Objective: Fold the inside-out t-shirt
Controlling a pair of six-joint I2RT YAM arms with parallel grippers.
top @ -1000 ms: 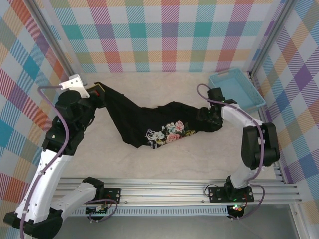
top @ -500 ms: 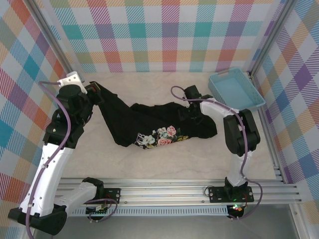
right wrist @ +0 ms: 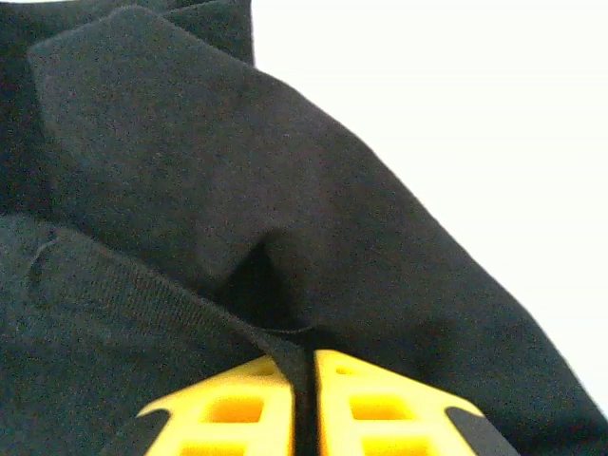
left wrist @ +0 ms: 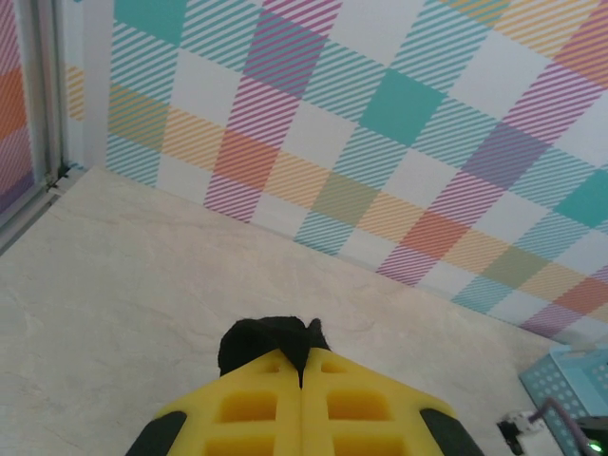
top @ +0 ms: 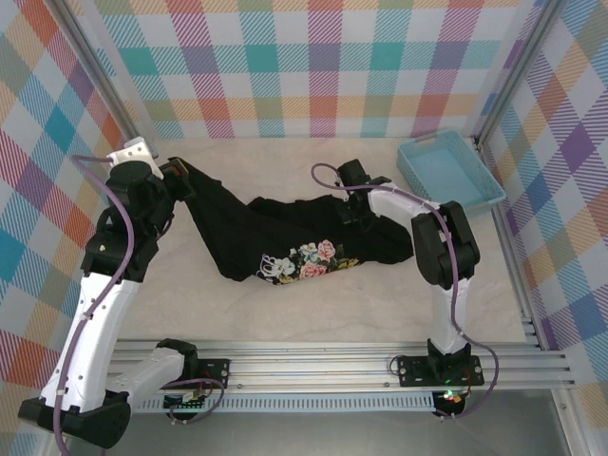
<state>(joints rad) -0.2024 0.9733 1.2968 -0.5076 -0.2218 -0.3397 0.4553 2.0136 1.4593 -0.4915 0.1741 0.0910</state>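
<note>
The inside-out t-shirt [top: 285, 233], black with a flowered print [top: 309, 259], lies bunched and stretched across the middle of the table. My left gripper [top: 180, 176] is shut on its far-left end; in the left wrist view a tuft of black cloth [left wrist: 266, 337] pokes out past the closed yellow fingers [left wrist: 252, 404]. My right gripper [top: 353, 201] is shut on a fold at the shirt's upper right; in the right wrist view black fabric [right wrist: 218, 190] runs down between the yellow fingers [right wrist: 380, 413].
A light blue tray [top: 450, 169] stands at the back right, close to the right arm. Checked walls enclose the table on three sides, with metal posts at the corners. The rail with the arm bases runs along the near edge.
My right gripper moved left along the shirt from its right end to the upper middle and closed on a fold there. The left gripper stayed shut on the left end; the shirt shifted slightly.
</note>
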